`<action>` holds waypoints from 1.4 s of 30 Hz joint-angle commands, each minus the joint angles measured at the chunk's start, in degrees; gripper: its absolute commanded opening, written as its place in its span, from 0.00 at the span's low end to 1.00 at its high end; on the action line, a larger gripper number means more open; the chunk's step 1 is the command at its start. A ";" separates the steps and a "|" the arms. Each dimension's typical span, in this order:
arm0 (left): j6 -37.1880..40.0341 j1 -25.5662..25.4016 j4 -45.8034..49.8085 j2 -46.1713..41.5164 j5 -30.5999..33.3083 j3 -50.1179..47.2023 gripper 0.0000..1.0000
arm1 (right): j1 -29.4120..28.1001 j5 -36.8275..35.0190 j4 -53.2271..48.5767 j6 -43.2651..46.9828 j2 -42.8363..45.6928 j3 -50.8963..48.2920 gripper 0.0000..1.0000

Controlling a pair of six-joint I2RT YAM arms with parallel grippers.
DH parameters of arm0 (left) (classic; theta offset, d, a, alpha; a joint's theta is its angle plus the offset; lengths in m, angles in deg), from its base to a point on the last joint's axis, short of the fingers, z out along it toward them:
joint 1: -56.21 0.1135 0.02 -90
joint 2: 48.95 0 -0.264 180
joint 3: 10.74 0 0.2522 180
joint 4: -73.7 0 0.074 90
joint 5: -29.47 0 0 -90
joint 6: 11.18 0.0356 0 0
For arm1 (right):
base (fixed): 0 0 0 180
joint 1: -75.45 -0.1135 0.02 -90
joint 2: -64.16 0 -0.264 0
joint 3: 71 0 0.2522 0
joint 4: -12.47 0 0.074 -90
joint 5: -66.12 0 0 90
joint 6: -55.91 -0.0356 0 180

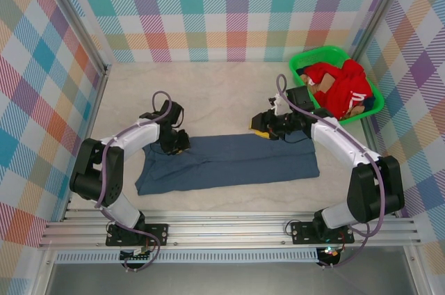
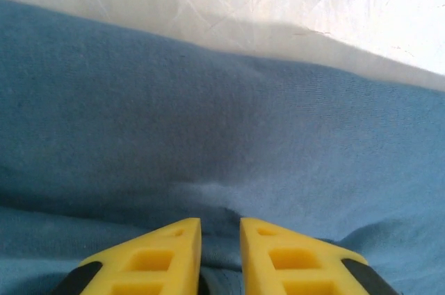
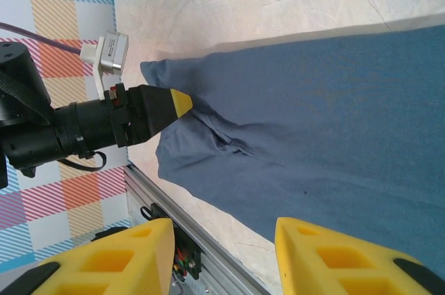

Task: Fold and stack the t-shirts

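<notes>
A slate-blue t-shirt (image 1: pixel 236 163) lies folded into a long strip across the near half of the table. My left gripper (image 1: pixel 177 143) is down on the strip's left end near its far edge. In the left wrist view its yellow fingers (image 2: pixel 160 253) stand close together with a small gap between them and the t-shirt (image 2: pixel 208 121) beneath. My right gripper (image 1: pixel 261 128) hovers over the strip's far edge, right of the middle. It is open (image 3: pixel 224 224), with nothing between its fingers and the t-shirt (image 3: pixel 334 100) below. The left gripper's tip (image 3: pixel 177 102) touches the cloth there.
A green basket (image 1: pixel 320 51) at the back right holds red garments (image 1: pixel 344 86), close behind my right arm. An aluminium rail (image 1: pixel 222 229) runs along the table's near edge. Checked walls enclose the table on three sides.
</notes>
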 commanded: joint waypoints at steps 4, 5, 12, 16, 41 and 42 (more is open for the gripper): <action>-0.11 -1.67 3.09 -4.27 0.76 -1.46 0.05 | 0.20 0.01 -0.02 0.07 -1.43 0.97 0.40; -0.62 -1.99 3.33 -5.09 0.90 -1.67 0.04 | 0.20 0.06 -0.04 0.07 -1.58 1.07 0.40; -3.60 -4.02 5.78 -9.67 0.04 -4.36 0.01 | 0.20 -0.41 -0.51 0.42 -2.21 1.26 0.40; -7.19 -6.18 6.11 -11.75 -0.91 -7.05 0.02 | 0.20 -0.74 -0.97 0.68 -2.16 1.09 0.39; -29.97 -9.16 3.97 -12.88 -0.18 -8.96 0.20 | 5.62 -17.21 -13.98 0.26 -5.32 1.08 0.22; -31.28 -9.48 3.27 -11.42 0.08 -8.61 0.18 | 6.50 -17.69 -14.44 0.59 -5.66 1.08 0.21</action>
